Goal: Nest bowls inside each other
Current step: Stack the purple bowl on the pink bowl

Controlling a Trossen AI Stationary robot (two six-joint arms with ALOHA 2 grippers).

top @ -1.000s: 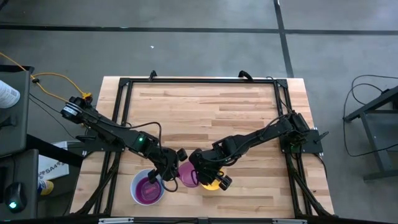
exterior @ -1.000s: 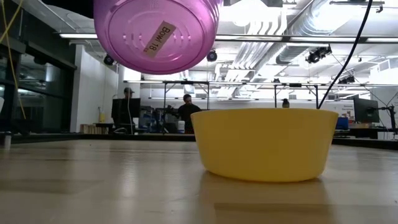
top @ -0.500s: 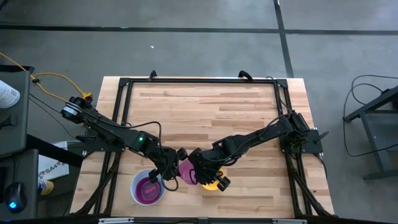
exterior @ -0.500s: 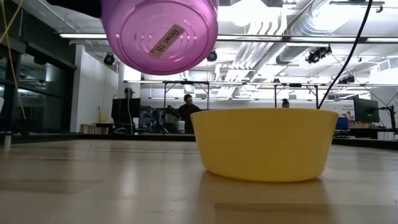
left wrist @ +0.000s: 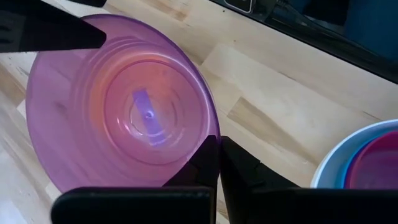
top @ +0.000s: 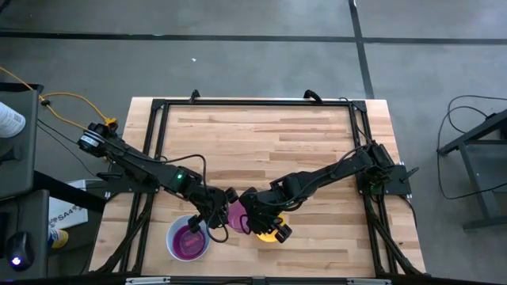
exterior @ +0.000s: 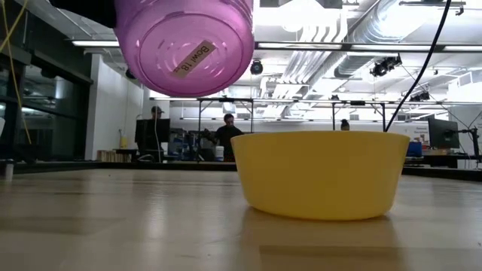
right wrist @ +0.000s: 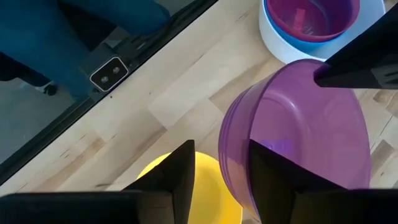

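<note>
A purple bowl (exterior: 184, 41) hangs tilted in the air over the table's near middle, with my left gripper (left wrist: 219, 155) shut on its rim. My right gripper (right wrist: 221, 152) is open, one finger on either side of the opposite rim of this bowl (right wrist: 298, 137). A yellow bowl (exterior: 320, 173) stands upright on the wood just below and to the right. At the near left, a white bowl (top: 188, 240) rests on the table with a blue bowl and a magenta-looking one nested inside it. My left gripper pinches the purple bowl's rim (left wrist: 213, 132) between its two fingers, one inside the bowl and one outside. It comes slanting down from the table's left. The bowl is lifted clear and tipped, its labelled bottom (exterior: 188, 59) toward the near edge. My right gripper stands astride the rim (right wrist: 231, 155); whether a finger touches it I cannot tell.
A black frame (top: 253, 103) runs round the wooden table top. The far half of the table (top: 261, 134) is bare wood. People stand in the room beyond the far edge in the low view.
My right gripper has opened and let go of the purple bowl's rim, staying where it was. The bowl stays lifted in my left gripper and has turned a little, its label lying flatter in the low view than before.
</note>
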